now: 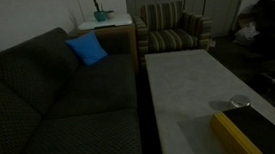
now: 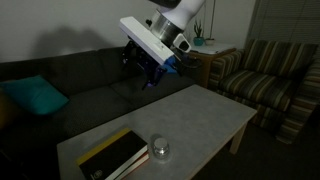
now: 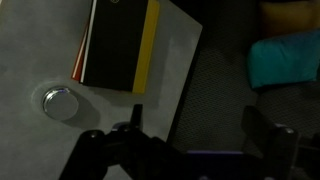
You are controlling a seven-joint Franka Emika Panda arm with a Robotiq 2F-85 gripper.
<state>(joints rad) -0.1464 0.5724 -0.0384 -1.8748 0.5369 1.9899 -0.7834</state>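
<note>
Dim living room, robot arm at rest above the furniture. The dark grey fabric sofa (image 1: pixel 50 105) runs along one long side of the pale rectangular stone-look coffee table (image 1: pixel 184 88). A bright blue square cushion (image 1: pixel 87 49) leans in the sofa's far corner. On the table lie a flat book with a black cover and yellow edge (image 3: pixel 115 45) and, just beside it but apart, a small silvery round object (image 3: pixel 59 102). The round object may be a lid or a low cup; the light is too poor to say. Both are near one end of the tabletop and appear in both exterior views, book (image 2: pixel 115 155) and round object (image 2: pixel 159 150). State of work: nothing has been grasped or touched. Book and round object lie flat and undisturbed, so by this judgement all handling is yet to come. Pose: the white jointed arm (image 2: pixel 178 18) reaches out from above. Its wrist is bent so that the black two-fingered gripper (image 2: pixel 150 78) points down and hangs well above the sofa-side edge of the table. In the wrist view the gripper (image 3: pixel 195 140) is spread wide and empty. One finger is over the table's edge and the other over sofa fabric.
</note>
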